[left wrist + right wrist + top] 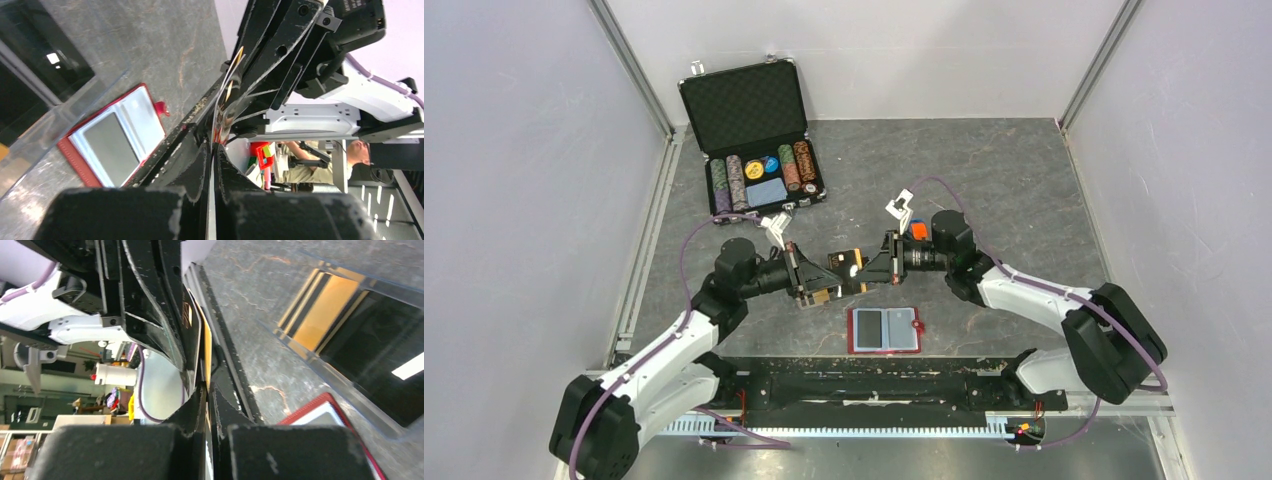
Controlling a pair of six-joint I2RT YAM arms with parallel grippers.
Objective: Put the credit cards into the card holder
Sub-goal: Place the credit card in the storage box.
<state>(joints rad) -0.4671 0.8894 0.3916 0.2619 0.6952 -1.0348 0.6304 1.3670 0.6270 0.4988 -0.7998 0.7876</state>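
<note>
Holding one card [207,345] up near the holder [370,340], the left jaws and right jaws are both pinched shut on it, maybe swapping grips so it can slide in edge first.

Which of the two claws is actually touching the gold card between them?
Touching, both. The left wrist view shows the credit card pinched edge-on in the left gripper; the right wrist view shows the right gripper clamping it too.

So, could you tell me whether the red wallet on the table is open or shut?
Open: the red wallet lies spread flat, with both inner panels facing up.
</note>
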